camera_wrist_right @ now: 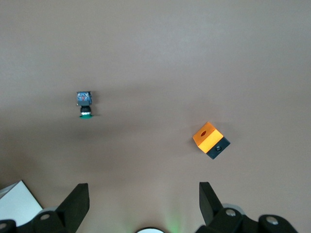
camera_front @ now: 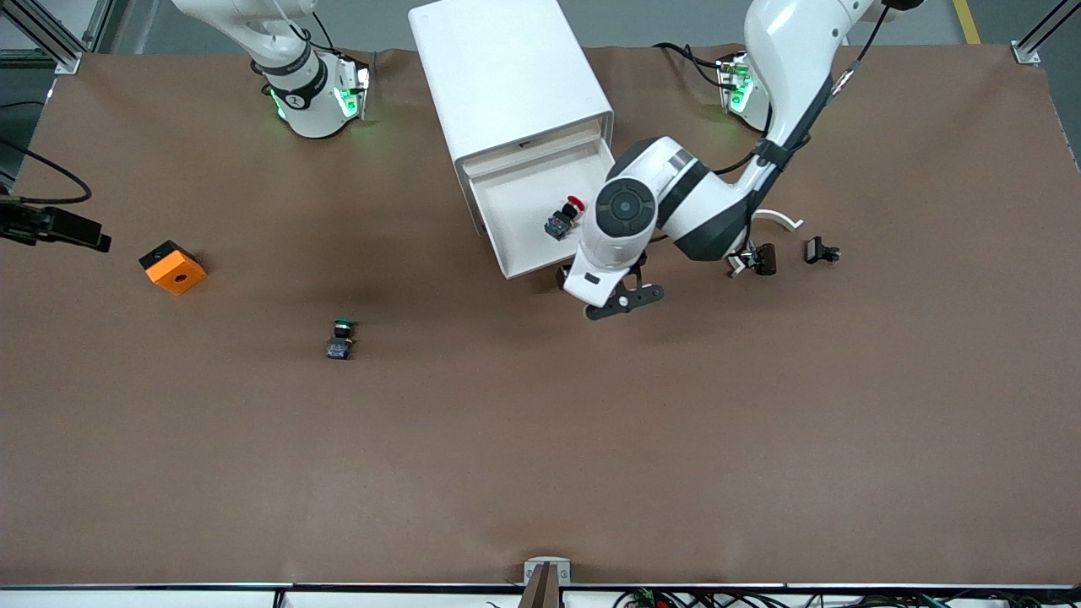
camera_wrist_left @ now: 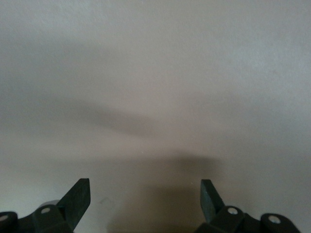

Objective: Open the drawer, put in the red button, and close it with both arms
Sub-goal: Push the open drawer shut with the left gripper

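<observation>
While nothing lies nearer to the front camera than it, one green-capped button point(camera_front: 340, 339) sits alone on the brown table point(camera_front: 540, 473), well apart from the white drawer unit point(camera_front: 511, 80) and toward the right arm's end of the table from it. One orange box point(camera_front: 173, 267) with a black base lies farther from the camera than that switch and farther still toward the right arm's end from the drawer unit. The drawer point(camera_front: 524, 215) stands pulled open from the unit, and it holds a single thing: the red button point(camera_front: 564, 219), lying on its side on the white floor near the wall toward the left arm's end. The left gripper point(camera_front: 610, 297) hovers just beside the open drawer's front corner, its fingers point(camera_wrist_left: 77, 196) spread wide and holding nothing. Two small black parts point(camera_front: 821, 251) and point(camera_front: 760, 258) lie toward the left arm's end from the drawer. The right gripper point(camera_wrist_right: 143, 204), high over the table at the right arm's end, well apart from the drawer unit, is likewise spread wide and empty; that arm is moving.
</observation>
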Robot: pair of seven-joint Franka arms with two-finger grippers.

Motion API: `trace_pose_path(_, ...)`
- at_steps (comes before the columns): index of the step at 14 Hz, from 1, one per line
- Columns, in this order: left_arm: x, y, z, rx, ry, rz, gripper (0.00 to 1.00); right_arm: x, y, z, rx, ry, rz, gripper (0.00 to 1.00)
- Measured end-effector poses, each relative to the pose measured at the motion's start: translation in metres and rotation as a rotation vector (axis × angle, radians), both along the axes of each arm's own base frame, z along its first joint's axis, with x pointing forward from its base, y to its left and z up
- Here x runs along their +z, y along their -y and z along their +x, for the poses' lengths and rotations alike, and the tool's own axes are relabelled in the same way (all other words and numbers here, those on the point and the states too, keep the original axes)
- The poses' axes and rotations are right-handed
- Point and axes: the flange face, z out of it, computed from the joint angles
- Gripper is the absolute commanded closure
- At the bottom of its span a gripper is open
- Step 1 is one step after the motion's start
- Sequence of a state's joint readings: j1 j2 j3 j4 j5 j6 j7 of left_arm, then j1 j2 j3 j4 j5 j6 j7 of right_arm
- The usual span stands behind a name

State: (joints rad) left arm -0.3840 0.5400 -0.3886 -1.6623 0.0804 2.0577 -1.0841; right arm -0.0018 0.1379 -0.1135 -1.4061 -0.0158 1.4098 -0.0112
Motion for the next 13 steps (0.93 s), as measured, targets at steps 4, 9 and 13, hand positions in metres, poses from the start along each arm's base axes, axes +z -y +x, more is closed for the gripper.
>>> trace_pose_path(4,-0.008,0.021,-0.019,0.031,-0.013,0.017,0.00,0.008,-0.001,-0.002,0.001,0.002,0.003,0.00)
trace_pose_path(9,-0.009,0.041,-0.036,0.074,-0.053,-0.004,0.00,0.035,-0.007,-0.021,0.003,0.012,0.055,0.00)
trace_pose_path(13,-0.005,0.050,-0.045,0.121,-0.129,-0.060,0.00,0.039,-0.001,-0.025,-0.004,0.016,0.026,0.00)
